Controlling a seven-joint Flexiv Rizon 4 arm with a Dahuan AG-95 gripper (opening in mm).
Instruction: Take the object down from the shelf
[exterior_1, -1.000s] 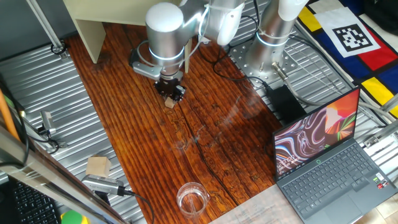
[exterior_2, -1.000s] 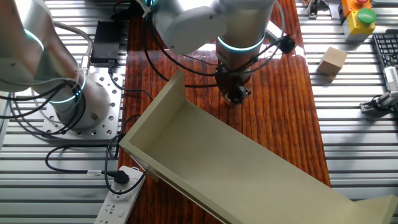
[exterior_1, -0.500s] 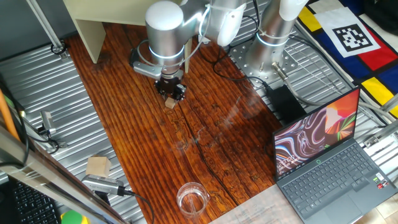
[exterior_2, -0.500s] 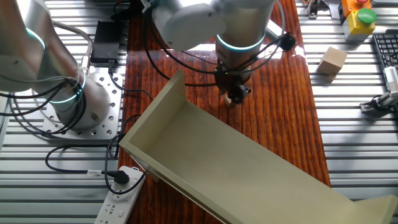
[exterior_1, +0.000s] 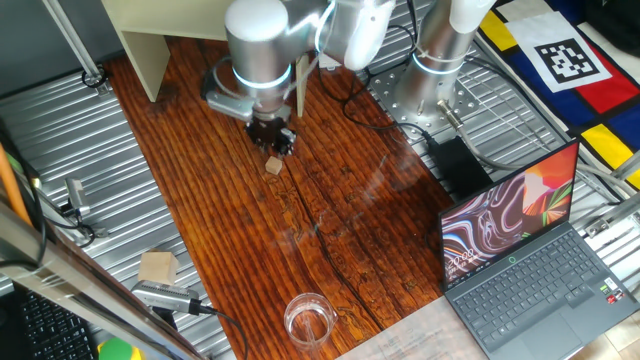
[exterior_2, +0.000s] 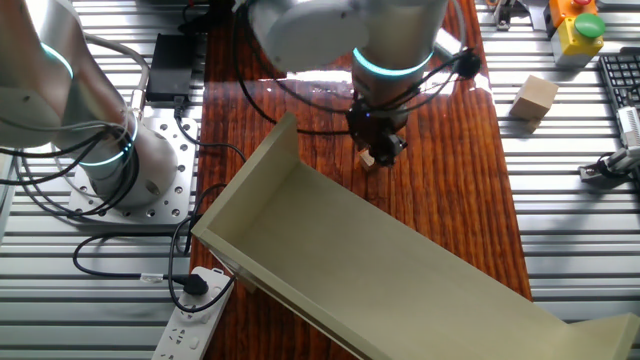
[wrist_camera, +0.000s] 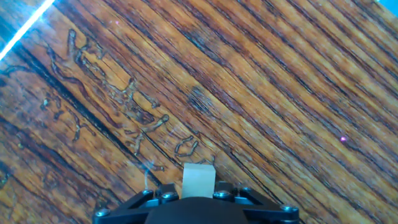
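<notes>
The tiny light-tan wooden cube (exterior_1: 272, 166) lies on the dark wooden table, in front of the cream-beige shelf (exterior_1: 150, 45). My gripper (exterior_1: 272, 137) hangs just above the cube, open and clear of it. In the other fixed view the cube (exterior_2: 367, 158) sits just beside the gripper (exterior_2: 384, 147), near the shelf's top board (exterior_2: 400, 270). In the hand view the cube (wrist_camera: 199, 180) rests on the table (wrist_camera: 249, 93) at the bottom middle, just ahead of the gripper's (wrist_camera: 198, 204) dark body.
A larger pale wooden block (exterior_1: 158, 266) lies at the table's left edge by a metal tool. A clear glass (exterior_1: 308, 318) stands at the front. An open laptop (exterior_1: 530, 250) is at the right. Black cables cross the wood. A power strip (exterior_2: 190, 310) lies by the shelf.
The gripper has let go of the cube and risen a little toward the shelf. The cube stays where it was on the table.
</notes>
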